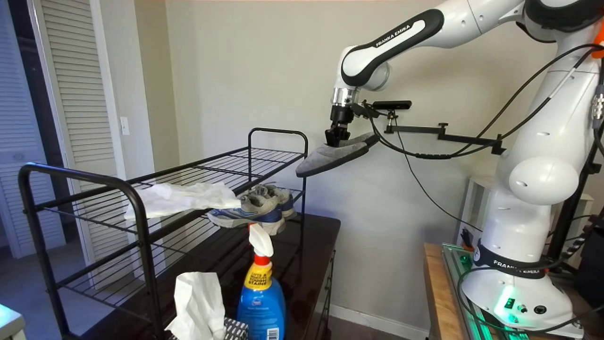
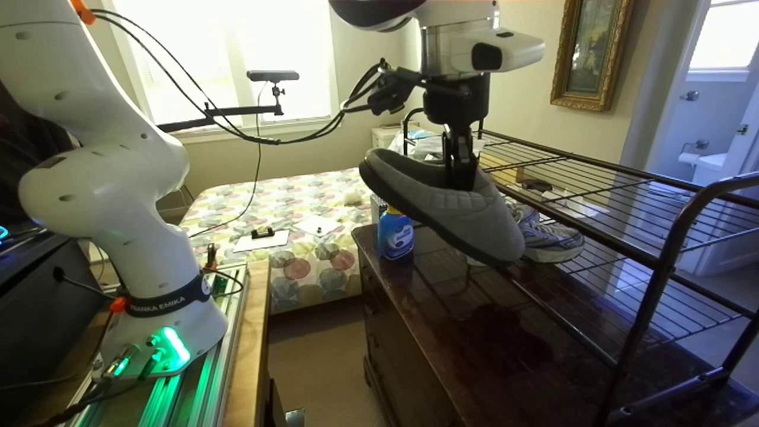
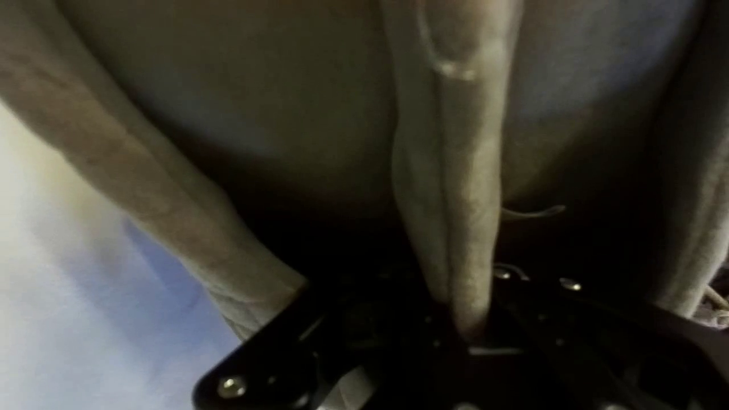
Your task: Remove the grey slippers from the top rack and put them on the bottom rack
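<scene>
The grey slippers hang in the air beside the end of the rack, level with or just above the top rack; they show in both exterior views (image 1: 335,156) (image 2: 445,201), toes tilted down. In the wrist view two slipper openings lie side by side, their adjoining walls (image 3: 461,188) together between the jaws. My gripper (image 1: 336,140), which also shows in an exterior view (image 2: 461,178) and the wrist view (image 3: 467,333), is shut on those walls. One slipper mostly hides the other in the exterior views. The top rack (image 1: 226,165) is wire; the bottom rack (image 1: 106,281) lies below it.
Sneakers (image 1: 259,208) stand on the bottom rack at the end near the slippers. A white cloth (image 1: 179,198) lies on the top rack. A blue spray bottle (image 1: 262,297) and a tissue box (image 1: 233,328) stand in front of the rack on the dark dresser (image 2: 462,320).
</scene>
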Controlling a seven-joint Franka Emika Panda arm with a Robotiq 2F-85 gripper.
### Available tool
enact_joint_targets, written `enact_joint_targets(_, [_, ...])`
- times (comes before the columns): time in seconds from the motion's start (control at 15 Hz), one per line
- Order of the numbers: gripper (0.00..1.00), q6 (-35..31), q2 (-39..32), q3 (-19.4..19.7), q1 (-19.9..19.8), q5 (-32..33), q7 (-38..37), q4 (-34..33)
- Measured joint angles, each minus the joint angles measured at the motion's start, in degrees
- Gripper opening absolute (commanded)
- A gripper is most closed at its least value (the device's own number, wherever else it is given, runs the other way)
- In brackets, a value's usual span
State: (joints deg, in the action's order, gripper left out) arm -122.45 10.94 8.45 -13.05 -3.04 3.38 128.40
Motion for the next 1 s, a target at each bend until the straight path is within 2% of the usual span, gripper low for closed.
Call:
enact_joint_targets(0.53, [0.03, -19.18, -1.31, 1.18, -0.2, 1.47, -3.28, 9.4])
enact_joint_targets(0.73, [0.03, -23.54, -3.09, 1.56, -0.17, 0.64, -3.37, 11.07])
enact_joint_targets(1.0, [0.03, -28.0, -5.34, 1.57, 0.58, -3.71, -3.36, 11.53])
